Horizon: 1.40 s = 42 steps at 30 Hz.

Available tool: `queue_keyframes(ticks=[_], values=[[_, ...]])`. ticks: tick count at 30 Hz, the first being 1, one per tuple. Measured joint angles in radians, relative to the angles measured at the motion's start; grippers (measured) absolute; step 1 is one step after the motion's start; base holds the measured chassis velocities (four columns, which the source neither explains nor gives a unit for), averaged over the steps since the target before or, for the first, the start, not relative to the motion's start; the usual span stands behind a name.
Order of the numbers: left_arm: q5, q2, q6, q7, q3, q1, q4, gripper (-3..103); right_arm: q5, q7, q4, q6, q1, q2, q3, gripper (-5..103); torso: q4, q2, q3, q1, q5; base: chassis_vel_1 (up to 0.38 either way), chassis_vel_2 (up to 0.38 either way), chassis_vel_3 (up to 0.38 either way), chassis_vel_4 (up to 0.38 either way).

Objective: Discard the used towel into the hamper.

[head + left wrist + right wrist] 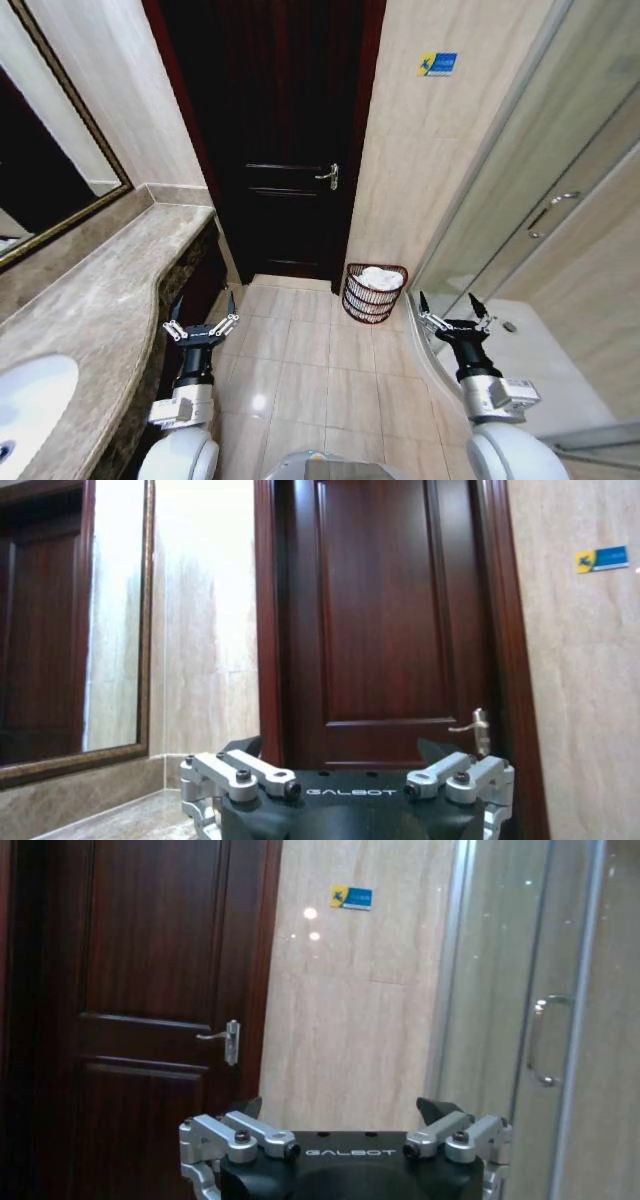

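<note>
The hamper [372, 300], a small dark red-brown wire basket, stands on the tiled floor against the wall, just right of the dark door. A white towel [381, 277] lies bunched inside it, showing above the rim. My left gripper [204, 308] is held up beside the counter's edge, open and holding nothing, well short and left of the hamper. My right gripper [450, 306] is up at the right, open with nothing in it, a little nearer than the hamper and to its right. In the wrist views the left gripper [340, 747] and the right gripper [342, 1105] have their jaws spread, facing the door.
A marble counter [100, 290] with a white sink [30, 395] runs along the left under a framed mirror [40, 170]. The dark wooden door [275, 140] is shut. A glass shower door [540, 210] and white step [520, 360] are at the right. Tiled floor [310, 370] lies open between the arms.
</note>
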<state>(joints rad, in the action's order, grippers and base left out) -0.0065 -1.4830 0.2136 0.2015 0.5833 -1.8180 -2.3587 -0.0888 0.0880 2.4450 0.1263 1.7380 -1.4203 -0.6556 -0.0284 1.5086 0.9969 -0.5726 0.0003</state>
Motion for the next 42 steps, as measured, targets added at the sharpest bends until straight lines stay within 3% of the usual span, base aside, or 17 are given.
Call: queue_keyframes(ticks=[12, 24, 30, 32, 42], values=[[0.007, -0.006, 0.027, 0.012, -0.001, 0.001, 0.009, 100, 0.005, -0.002, 0.009, -0.017, 0.027, -0.002, 0.004, 100, 0.0003, -0.001, -0.001, 0.0, -0.0007, 0.06, -0.157, -0.154, 0.058], [0.059, -0.018, 0.021, 0.017, 0.003, -0.01, 0.005, 100, 0.014, -0.005, 0.01, -0.025, 0.028, -0.001, 0.026, 100, 0.0, -0.001, -0.001, 0.001, -0.0003, 0.118, -0.102, -0.11, 0.112], [0.087, -0.029, 0.043, 0.025, -0.006, -0.002, 0.016, 100, 0.021, -0.023, -0.004, -0.06, 0.027, -0.007, 0.033, 100, -0.0002, -0.002, -0.001, 0.001, -0.0002, 0.066, -0.056, -0.047, 0.073], [0.089, -0.035, 0.045, 0.05, -0.021, 0.0, 0.016, 100, 0.017, -0.025, -0.003, -0.065, 0.031, -0.009, 0.039, 100, 0.0, -0.002, -0.001, 0.001, -0.0004, 0.014, -0.01, -0.014, 0.03], [0.076, -0.03, 0.017, 0.008, -0.009, -0.005, -0.002, 100, 0.018, -0.03, 0.0, -0.064, 0.024, -0.008, 0.053, 100, 0.0001, -0.002, -0.001, 0.001, -0.0003, 0.0, 0.0, 0.0, 0.0]])
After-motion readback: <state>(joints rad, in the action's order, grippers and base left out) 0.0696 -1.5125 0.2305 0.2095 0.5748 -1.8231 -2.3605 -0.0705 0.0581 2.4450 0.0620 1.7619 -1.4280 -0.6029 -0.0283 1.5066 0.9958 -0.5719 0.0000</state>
